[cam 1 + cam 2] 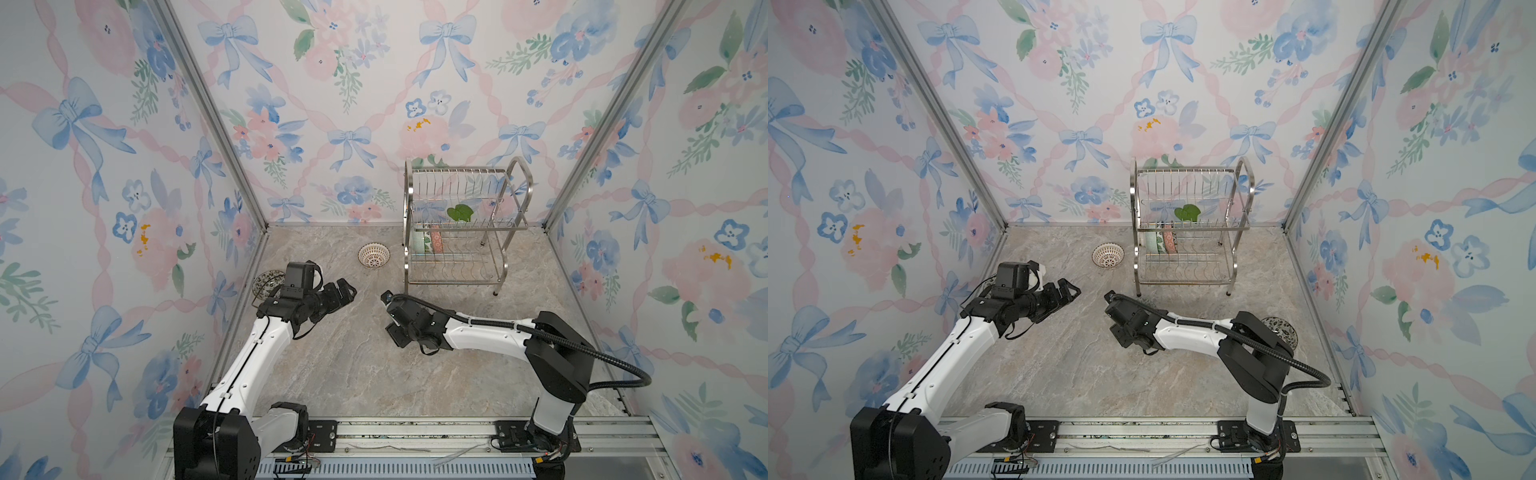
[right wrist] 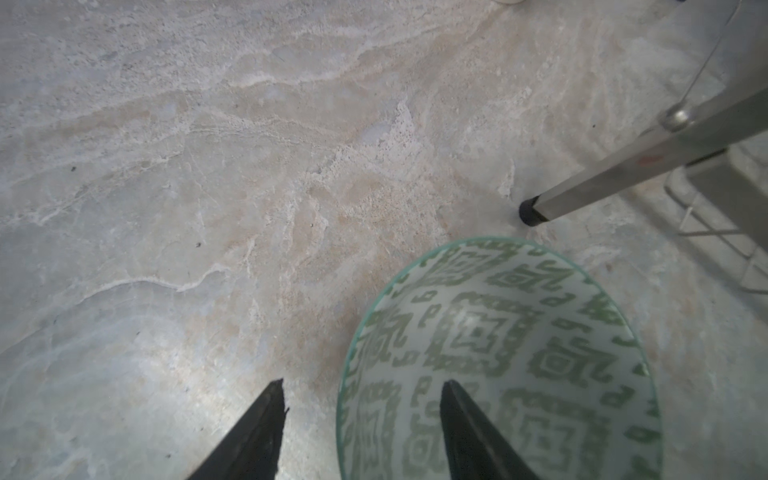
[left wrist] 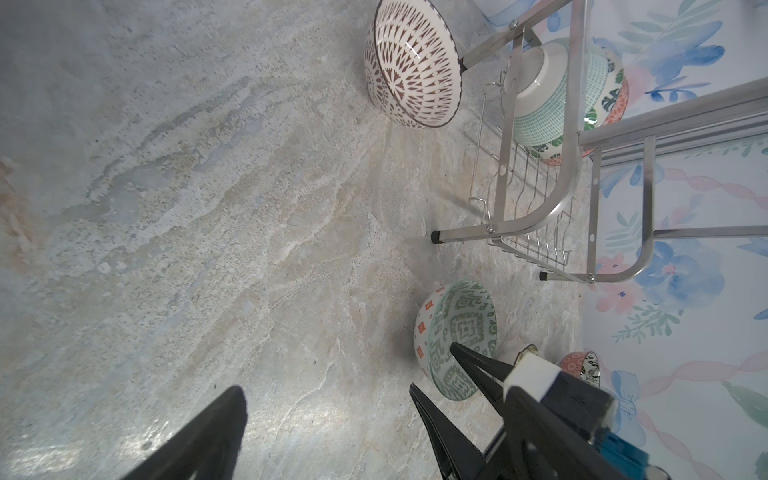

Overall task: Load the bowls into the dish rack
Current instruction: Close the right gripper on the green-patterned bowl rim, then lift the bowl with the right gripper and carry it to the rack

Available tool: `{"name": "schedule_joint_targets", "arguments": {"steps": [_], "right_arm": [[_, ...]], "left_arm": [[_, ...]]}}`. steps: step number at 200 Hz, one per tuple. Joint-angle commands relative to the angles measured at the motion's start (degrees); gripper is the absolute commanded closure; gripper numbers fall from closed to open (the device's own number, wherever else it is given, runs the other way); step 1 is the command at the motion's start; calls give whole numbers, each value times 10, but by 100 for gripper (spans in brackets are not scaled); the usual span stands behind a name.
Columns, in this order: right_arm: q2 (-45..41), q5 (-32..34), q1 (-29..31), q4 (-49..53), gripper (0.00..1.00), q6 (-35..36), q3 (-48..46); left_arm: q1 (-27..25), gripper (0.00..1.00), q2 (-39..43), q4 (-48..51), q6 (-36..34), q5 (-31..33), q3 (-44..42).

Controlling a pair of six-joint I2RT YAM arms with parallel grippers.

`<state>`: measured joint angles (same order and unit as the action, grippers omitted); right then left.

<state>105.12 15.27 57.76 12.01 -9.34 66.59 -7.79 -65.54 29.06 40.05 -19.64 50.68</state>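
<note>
A green geometric bowl (image 2: 498,357) sits on the marble table (image 1: 353,365) beside a foot of the dish rack (image 2: 623,170). My right gripper (image 2: 363,384) straddles its rim with the jaws apart, one finger inside the bowl, one outside; neither visibly touches it. In both top views my right arm hides this bowl. My left gripper (image 1: 347,291) hangs open and empty left of it. A brown lattice bowl (image 1: 374,255) stands left of the rack (image 1: 453,283). Three bowls (image 3: 552,95) stand on edge in the lower tier.
A dark floral bowl (image 1: 268,282) lies behind my left arm by the left wall. Another dark bowl (image 1: 1279,330) shows behind my right arm in a top view. More small bowls (image 3: 582,365) lie beyond the green one. Walls close in on three sides.
</note>
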Motion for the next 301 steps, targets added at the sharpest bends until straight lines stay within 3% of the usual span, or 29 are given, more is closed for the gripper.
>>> {"name": "schedule_joint_targets", "arguments": {"steps": [1, 53, 78, 129, 167, 218, 250, 301], "right_arm": [[29, 9, 10, 53, 43, 11, 30], [68, 48, 11, 71, 67, 20, 66], [65, 52, 10, 68, 75, 26, 61], [43, 57, 9, 61, 100, 38, 47], [-8, 26, 9, 41, 100, 37, 20], [-113, -69, -33, -26, 100, 11, -46], [-179, -138, -79, -71, 100, -23, -85], [-271, -181, -153, -104, 100, -40, -131]], "left_arm": [[6, 2, 4, -7, 15, -11, 0], [6, 2, 12, -5, 22, -6, 9], [5, 2, 9, -5, 22, -12, 7], [5, 2, 33, -4, 11, -6, 16], [5, 2, 45, -2, 5, -7, 31], [-6, 2, 39, -2, -7, -8, 50], [-31, 2, 26, -4, -12, 9, 67], [-93, 2, -17, -6, -21, 41, 110]]}}
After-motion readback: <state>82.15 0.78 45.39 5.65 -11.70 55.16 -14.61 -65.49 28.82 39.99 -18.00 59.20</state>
